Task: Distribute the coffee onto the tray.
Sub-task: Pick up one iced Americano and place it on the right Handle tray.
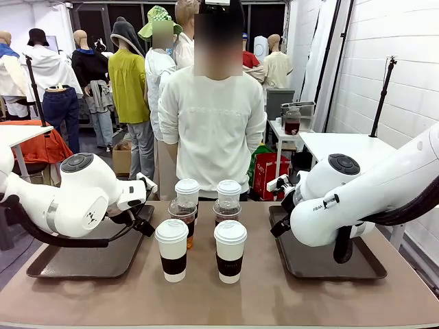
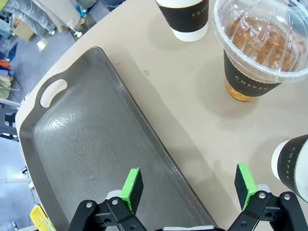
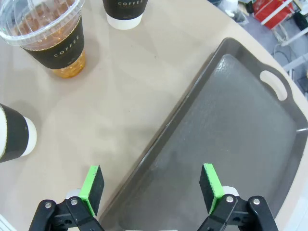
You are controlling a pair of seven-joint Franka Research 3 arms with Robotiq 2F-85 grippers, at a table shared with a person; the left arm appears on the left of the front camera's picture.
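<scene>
Left front paper cup [image 1: 171, 250] partly hides the iced coffee [image 1: 183, 210] (dome-lidded) behind.

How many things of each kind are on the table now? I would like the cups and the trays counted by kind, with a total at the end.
White paper cups with lids and black sleeves: 4
Clear dome-lidded cups of iced coffee: 2
Dark trays: 2
Total: 8
</scene>
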